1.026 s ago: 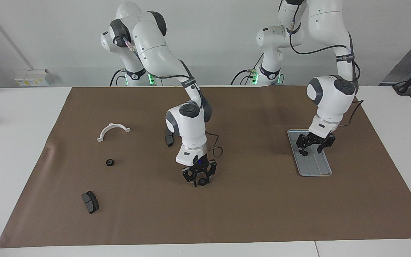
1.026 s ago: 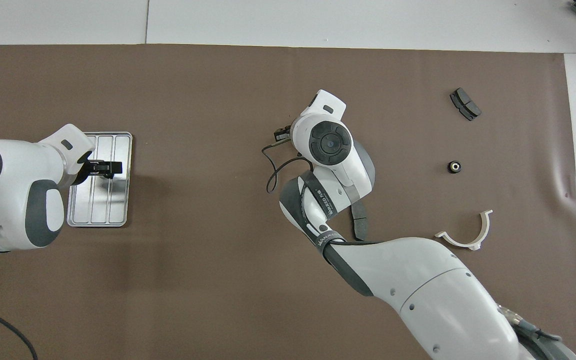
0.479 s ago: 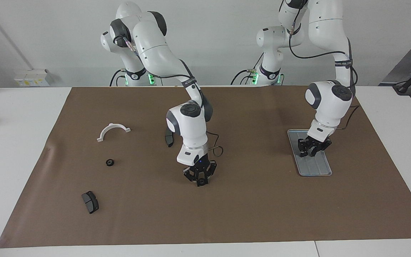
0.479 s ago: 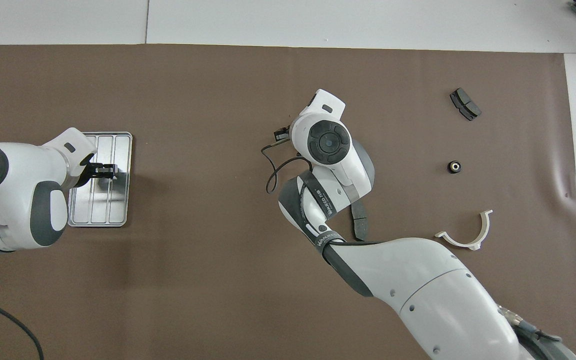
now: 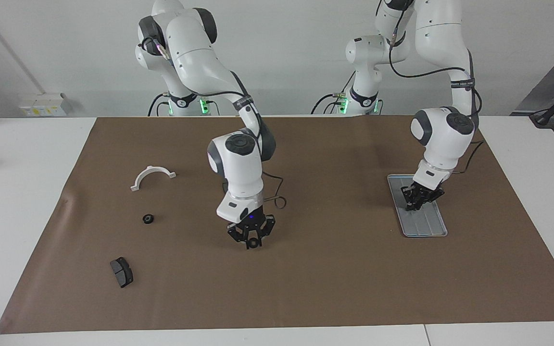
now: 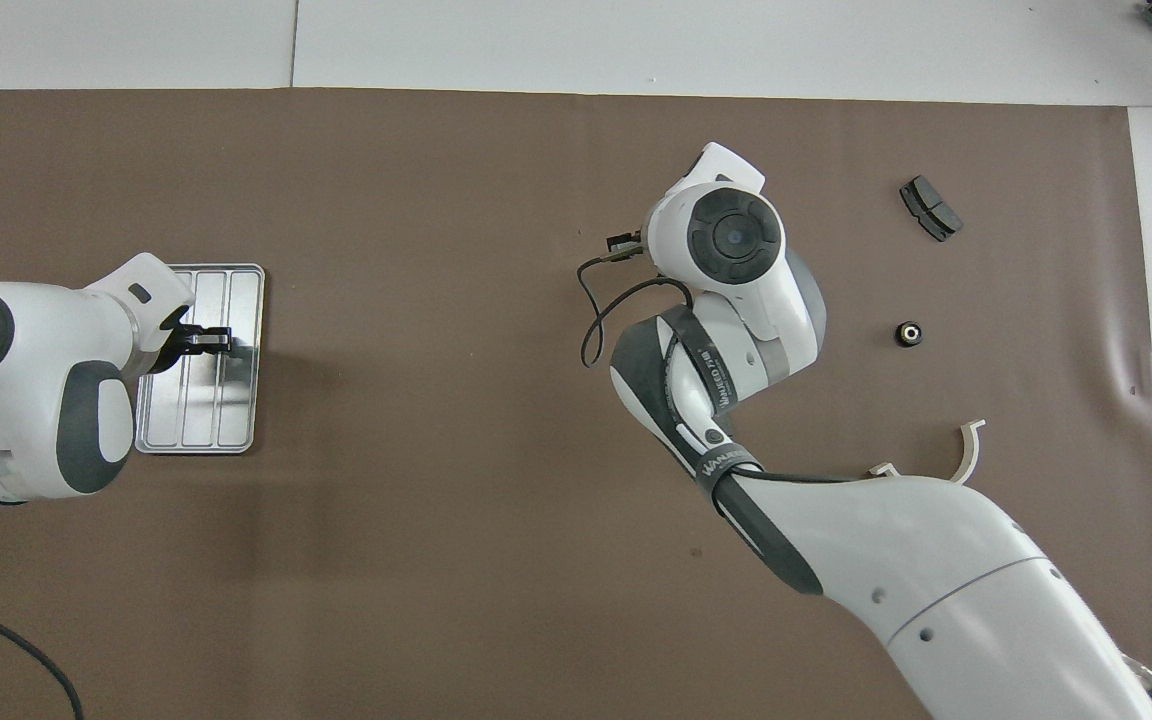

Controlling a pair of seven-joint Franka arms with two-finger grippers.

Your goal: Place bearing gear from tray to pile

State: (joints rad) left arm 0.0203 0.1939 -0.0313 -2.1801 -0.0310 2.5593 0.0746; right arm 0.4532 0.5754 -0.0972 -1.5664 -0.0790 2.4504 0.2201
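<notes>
Black gear (image 5: 253, 243) gripped by right gripper (image 5: 252, 245) over mid-mat (image 5: 334, 269). Left gripper (image 5: 412, 205) closed over tray (image 5: 428, 229); what it pinches I cannot tell. Second gear (image 5: 148, 219) near bracket (image 5: 152, 176).

White arms (image 5: 236, 166), grey joints, black cables.

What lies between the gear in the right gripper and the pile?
Nothing visible. The right gripper holds the gear over the mat; no object lies between it and the loose gear, white bracket and brake pad.
</notes>
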